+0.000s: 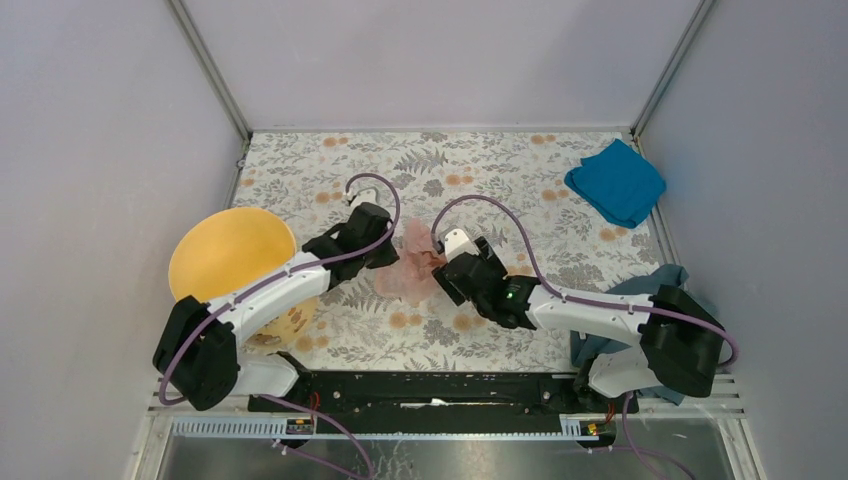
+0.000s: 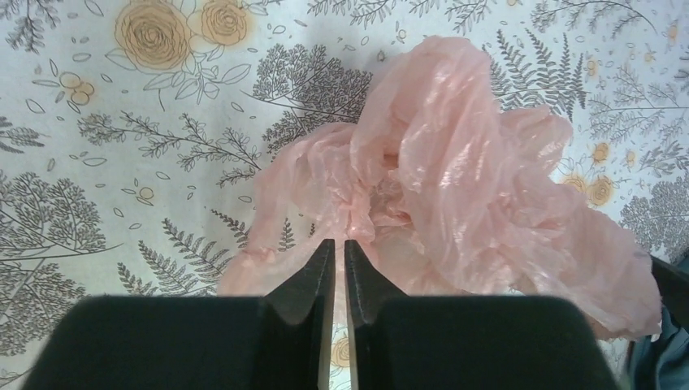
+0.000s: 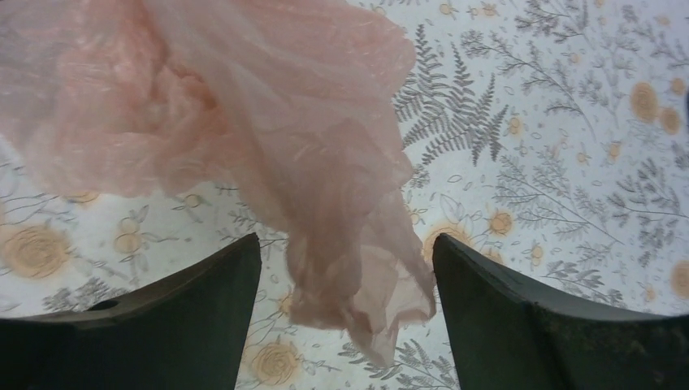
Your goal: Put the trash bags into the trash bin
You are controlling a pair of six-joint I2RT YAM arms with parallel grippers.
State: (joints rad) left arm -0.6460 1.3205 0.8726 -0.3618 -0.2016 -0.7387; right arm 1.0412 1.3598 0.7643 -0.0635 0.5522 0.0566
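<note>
Where the trash bin (image 1: 225,250) shows lettering, it is unreadable.

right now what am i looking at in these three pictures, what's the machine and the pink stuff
Two robot arms stand at one edge of a flower-print table. The wide picture looks down from above; the other two come from cameras on each wrist. The left arm and right arm meet over a thin crumpled pale pink plastic bag. A round yellow-orange plastic bin sits at the left, a bright blue folded cloth far right. The left arm's jaws are almost closed at the bag's edge; whether they pinch it is unclear. The right arm's jaws stand wide open, a fold of bag between them.
</note>
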